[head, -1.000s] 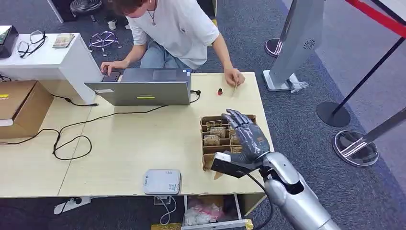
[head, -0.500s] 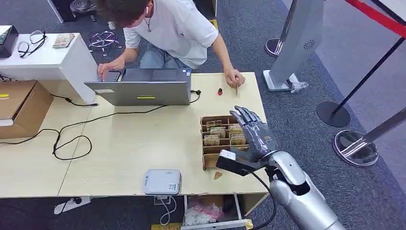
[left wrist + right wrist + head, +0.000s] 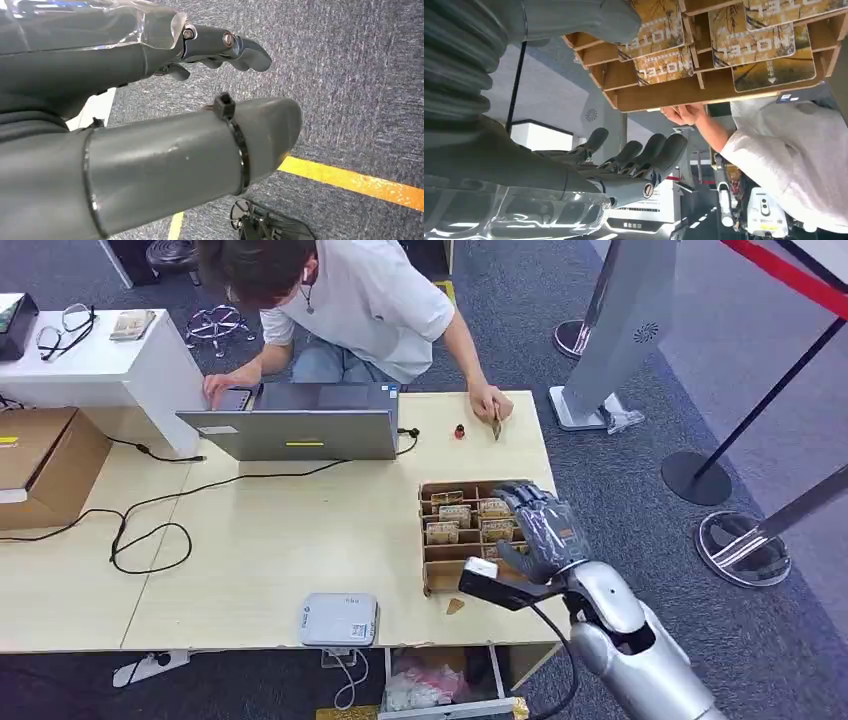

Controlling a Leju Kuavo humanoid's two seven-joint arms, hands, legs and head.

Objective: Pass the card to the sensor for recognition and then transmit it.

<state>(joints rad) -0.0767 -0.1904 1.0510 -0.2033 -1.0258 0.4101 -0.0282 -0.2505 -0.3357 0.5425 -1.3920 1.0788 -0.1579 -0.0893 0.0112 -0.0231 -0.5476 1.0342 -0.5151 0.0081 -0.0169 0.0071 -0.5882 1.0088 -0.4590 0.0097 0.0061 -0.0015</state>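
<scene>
The right hand (image 3: 540, 525) hovered over the right side of the card box (image 3: 432, 565), fingers spread and holding nothing. In the right wrist view the fingers (image 3: 649, 155) were straight and apart, with the thumb (image 3: 589, 20) close to the nearest cards (image 3: 664, 65). No card was gripped yet; a person held one and the rest sat in the box on the tabletop (image 3: 280, 540).

The likely trouble was in the pick. The cards stood packed close in narrow slots, so broad fingers could catch two at once, or push against a divider and shove the light box across the tabletop. A card pinched only by its edge could slip out on the way to the sensor (image 3: 339, 619), which lay well to the left of the box near the front edge. The person (image 3: 360, 300) leaning over the laptop (image 3: 300, 430) had a hand (image 3: 492, 402) on the tabletop beyond the box, so a wide swing of the arm might come near it.

The box was a brown cardboard tray split into rows of compartments, several of them holding brown printed cards marked HOTEL. A small brown scrap (image 3: 455, 606) lay on the tabletop just in front of it.

The left hand (image 3: 150, 125) hung over carpet, fingers extended and holding nothing.
</scene>
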